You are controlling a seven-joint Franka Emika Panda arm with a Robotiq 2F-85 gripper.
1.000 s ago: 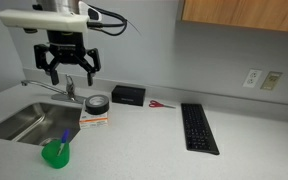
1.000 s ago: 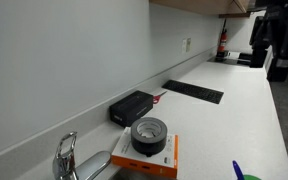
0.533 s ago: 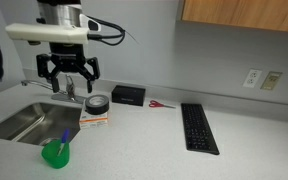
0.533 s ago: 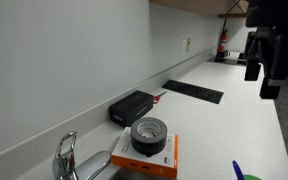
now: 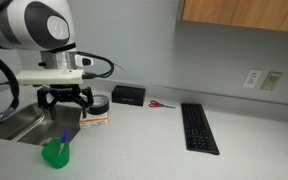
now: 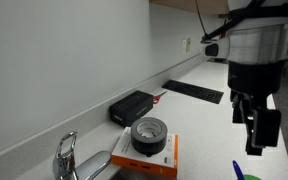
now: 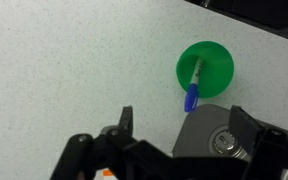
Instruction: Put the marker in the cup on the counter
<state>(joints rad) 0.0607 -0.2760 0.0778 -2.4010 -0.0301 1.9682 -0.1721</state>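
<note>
Wrist view: a slim blue marker leans inside the small translucent green plastic cup, its blue end over the rim at 7 o'clock. The end effector is spread and holds nothing. In an exterior view, the end effector hangs at 12 o'clock from the cup, which stands on the pale grey-white surface.

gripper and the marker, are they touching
Apart. In an exterior view the gripper hangs above the marker, which stands in the cup, with a clear gap between them.
</note>
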